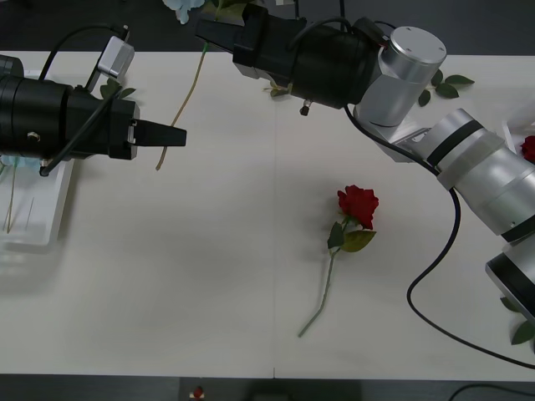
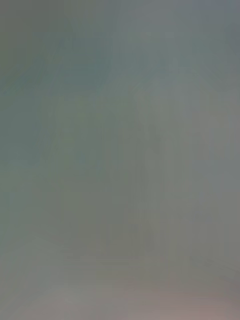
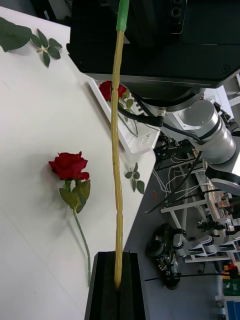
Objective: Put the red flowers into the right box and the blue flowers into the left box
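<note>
A blue flower (image 1: pixel 180 8) hangs past the table's far edge, its long yellowish stem (image 1: pixel 180 109) slanting down over the table. My left gripper (image 1: pixel 171 135) is shut on the lower stem (image 3: pixel 116 150), which stands pinched between the black fingers (image 3: pixel 106 280). My right gripper (image 1: pixel 205 33) is shut on the stem's top, just under the bloom. One red flower (image 1: pixel 358 205) lies loose mid-table, also in the left wrist view (image 3: pixel 70 166). Another red flower (image 1: pixel 528 149) lies in the right box (image 3: pixel 137 145). The left box (image 1: pixel 38 213) sits under my left arm.
Loose green leaf sprigs lie at the far right (image 1: pixel 447 83) and near the right front edge (image 1: pixel 522 330). The right arm's cable (image 1: pixel 435 276) loops over the table. Open tabletop surrounds the loose rose.
</note>
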### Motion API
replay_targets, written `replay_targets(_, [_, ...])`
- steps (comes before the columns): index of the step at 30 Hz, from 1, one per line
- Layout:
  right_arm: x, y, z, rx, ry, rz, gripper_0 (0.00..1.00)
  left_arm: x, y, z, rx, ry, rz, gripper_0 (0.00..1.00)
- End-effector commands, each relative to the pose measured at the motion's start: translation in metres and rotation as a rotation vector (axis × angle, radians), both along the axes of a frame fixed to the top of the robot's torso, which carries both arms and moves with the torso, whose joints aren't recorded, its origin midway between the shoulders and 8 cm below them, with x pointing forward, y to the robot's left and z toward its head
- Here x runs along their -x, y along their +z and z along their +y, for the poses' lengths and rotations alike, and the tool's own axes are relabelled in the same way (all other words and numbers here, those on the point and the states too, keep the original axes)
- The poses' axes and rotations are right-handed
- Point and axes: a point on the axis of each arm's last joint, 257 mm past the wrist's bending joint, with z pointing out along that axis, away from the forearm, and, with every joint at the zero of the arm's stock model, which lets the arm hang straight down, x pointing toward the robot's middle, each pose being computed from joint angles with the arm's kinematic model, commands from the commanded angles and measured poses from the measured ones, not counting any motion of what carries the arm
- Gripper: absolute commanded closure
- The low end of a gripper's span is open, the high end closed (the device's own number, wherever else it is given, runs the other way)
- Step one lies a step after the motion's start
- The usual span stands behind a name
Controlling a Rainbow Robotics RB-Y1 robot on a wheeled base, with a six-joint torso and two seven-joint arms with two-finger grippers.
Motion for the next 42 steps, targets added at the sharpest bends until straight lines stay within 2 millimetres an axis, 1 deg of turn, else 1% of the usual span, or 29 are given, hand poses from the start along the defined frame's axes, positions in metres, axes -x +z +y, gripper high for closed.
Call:
replay_targets(1, [0.014,0.038,0.009,-0.040,0.041,-0.036,1.00,0.004,0.024,0.001,-0.015,-0.023,-0.045,1.00])
replay_targets(2, [0.014,0.039,0.009,-0.041,0.042,-0.037,1.00,0.004,0.024,0.002,-0.015,-0.022,-0.044,1.00])
replay_targets(3, [0.012,0.039,0.008,-0.040,0.036,-0.037,0.82,0.005,0.025,0.005,-0.018,-0.022,-0.047,1.00])
replay_targets(4, [0.012,0.040,0.009,-0.043,0.033,-0.039,0.65,0.005,0.026,0.006,-0.017,-0.020,-0.046,1.00])
replay_targets(5, [0.011,0.040,0.009,-0.043,0.027,-0.039,0.52,0.004,0.027,0.006,-0.016,-0.019,-0.050,1.00])
replay_targets(6, [0.009,0.041,0.008,-0.044,0.020,-0.041,0.36,0.004,0.027,0.007,-0.015,-0.017,-0.049,1.00])
replay_targets(7, [0.009,0.042,0.009,-0.043,0.019,-0.047,0.29,0.004,0.026,0.008,-0.015,-0.016,-0.049,1.00])
replay_targets(9, [0.011,0.043,0.010,-0.040,0.021,-0.061,0.21,0.004,0.026,0.009,-0.013,-0.012,-0.045,1.00])
replay_targets(13, [0.013,0.043,0.011,-0.024,0.019,-0.095,0.14,0.003,0.026,0.012,-0.010,-0.006,-0.047,1.00])
replay_targets(16, [0.014,0.043,0.011,-0.020,0.018,-0.118,0.11,0.005,0.028,0.021,-0.015,-0.002,-0.052,1.00])
replay_targets(18, [0.016,0.041,0.013,-0.012,0.023,-0.126,0.06,0.006,0.030,0.030,-0.028,0.005,-0.059,1.00])
replay_targets(22, [0.016,0.038,0.013,0.005,0.023,-0.145,0.03,0.005,0.031,0.058,-0.084,0.033,-0.088,1.00])
replay_targets(25, [0.016,0.037,0.012,0.024,0.023,-0.158,0.03,0.003,0.033,0.091,-0.150,0.078,-0.120,1.00])
replay_targets(26, [0.017,0.038,0.012,0.035,0.025,-0.169,0.03,0.003,0.033,0.105,-0.179,0.100,-0.131,1.00])
replay_targets(27, [0.017,0.037,0.013,0.040,0.026,-0.171,0.03,0.003,0.033,0.113,-0.194,0.110,-0.135,1.00])
replay_targets(29, [0.020,0.039,0.014,0.069,0.039,-0.191,0.02,0.003,0.031,0.139,-0.254,0.150,-0.153,1.00])
replay_targets(32, [0.027,0.043,0.016,0.116,0.068,-0.187,0.03,-0.004,0.027,0.184,-0.371,0.225,-0.218,1.00])
replay_targets(33, [0.030,0.044,0.017,0.122,0.075,-0.177,0.03,-0.006,0.026,0.192,-0.397,0.239,-0.235,1.00])
replay_targets(34, [0.034,0.046,0.018,0.133,0.088,-0.142,0.03,-0.008,0.023,0.211,-0.450,0.269,-0.259,1.00])
replay_targets(36, [0.042,0.048,0.020,0.146,0.102,-0.063,0.03,-0.013,0.021,0.239,-0.519,0.324,-0.295,1.00])
replay_targets(37, [0.045,0.047,0.022,0.153,0.103,-0.042,0.03,-0.015,0.020,0.247,-0.539,0.341,-0.305,1.00])
replay_targets(38, [0.050,0.045,0.024,0.168,0.099,-0.010,0.03,-0.018,0.020,0.264,-0.580,0.375,-0.330,1.00])
replay_targets(39, [0.053,0.043,0.024,0.180,0.095,0.013,0.03,-0.020,0.018,0.276,-0.607,0.398,-0.343,1.00])
replay_targets(40, [0.061,0.037,0.027,0.201,0.099,0.058,0.03,-0.025,0.018,0.295,-0.656,0.438,-0.377,1.00])
replay_targets(41, [0.065,0.035,0.028,0.208,0.101,0.078,0.03,-0.026,0.018,0.302,-0.674,0.454,-0.389,1.00])
replay_targets(42, [0.072,0.030,0.028,0.222,0.106,0.113,0.03,-0.029,0.020,0.318,-0.713,0.486,-0.414,1.00])
